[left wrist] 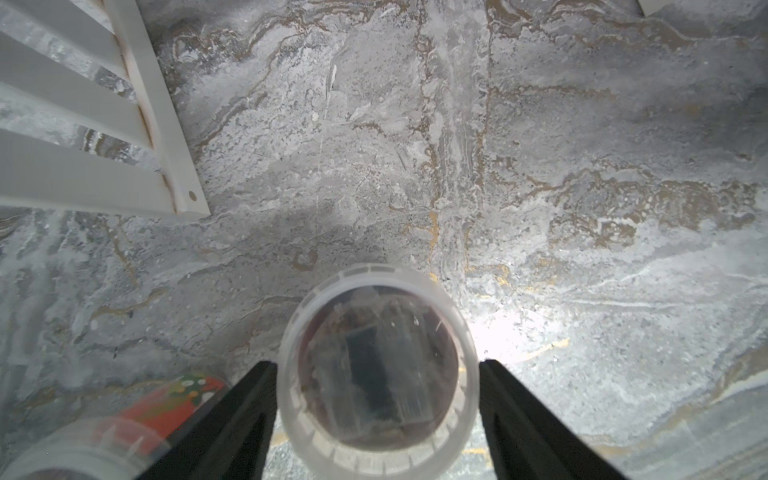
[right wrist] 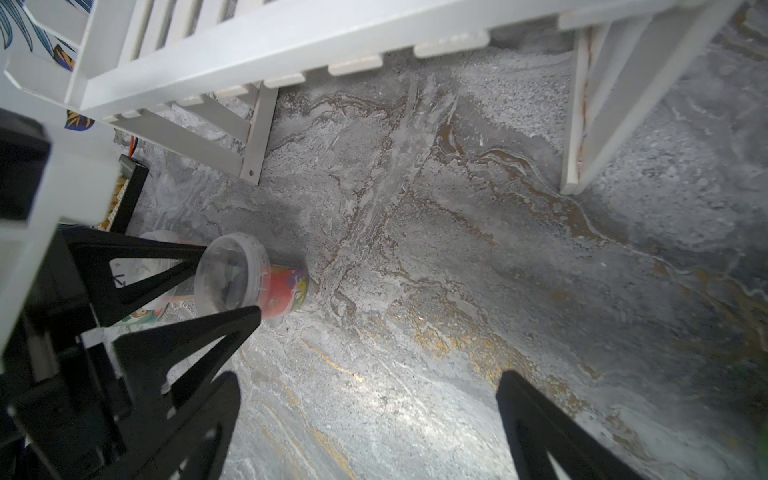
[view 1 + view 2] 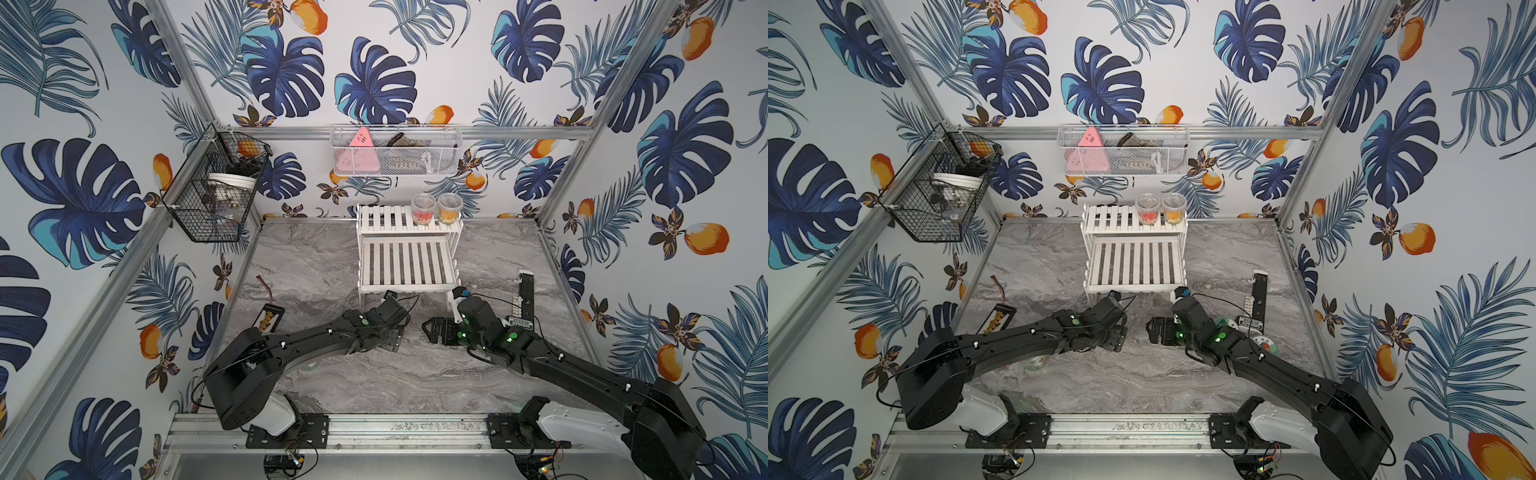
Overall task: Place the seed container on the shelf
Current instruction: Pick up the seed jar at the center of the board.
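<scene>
Left: my left gripper point(image 1: 376, 362) clamped on seed container point(image 1: 378, 332), clear lid up, over marble table point(image 1: 582, 166) just before shelf point(image 3: 405, 257) front; whether base is lifted or resting is unclear.
Centre: shelf upper tier, right end: red-label jar point(image 3: 424, 210), yellow-label jar point(image 3: 449, 208).
Right: my right gripper point(image 2: 368, 379), jaws wide apart, empty.

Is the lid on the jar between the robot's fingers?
On: a clear lid covers the seed container between the fingers of the left gripper.

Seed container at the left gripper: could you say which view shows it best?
Right wrist view: the seed container shows lid and red label. Left wrist shows only its lid; the left arm hides it in both top views.
</scene>
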Controlling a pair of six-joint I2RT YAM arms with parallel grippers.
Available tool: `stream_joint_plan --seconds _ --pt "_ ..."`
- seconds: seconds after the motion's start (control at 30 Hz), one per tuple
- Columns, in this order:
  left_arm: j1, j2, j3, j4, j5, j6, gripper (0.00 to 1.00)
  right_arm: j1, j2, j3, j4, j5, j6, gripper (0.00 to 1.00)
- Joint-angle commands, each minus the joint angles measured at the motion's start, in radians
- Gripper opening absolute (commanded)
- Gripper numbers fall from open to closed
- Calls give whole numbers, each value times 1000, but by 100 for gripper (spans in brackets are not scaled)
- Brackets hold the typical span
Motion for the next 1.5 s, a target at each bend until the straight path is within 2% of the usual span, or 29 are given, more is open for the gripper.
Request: stream_joint_plan --seconds 0.0,0.23,0.57,1.23,1.47 --pt "-2 -6 -7 1 6 -21 83 -1 13 6 -6 -11 2 100" --pt "-2 13 8 10 -8 -21 89 -1 16 1 6 -21 -1 100" --pt "-2 34 27 8 -21 -11 93 0 28 16 4 -27 -9 100" --pt "-2 45 24 33 3 -25 91 -1 27 26 12 -45 -51 100" --pt "0 56 50 21 1 -14 90 0 9 -7 36 -57 -25 100"
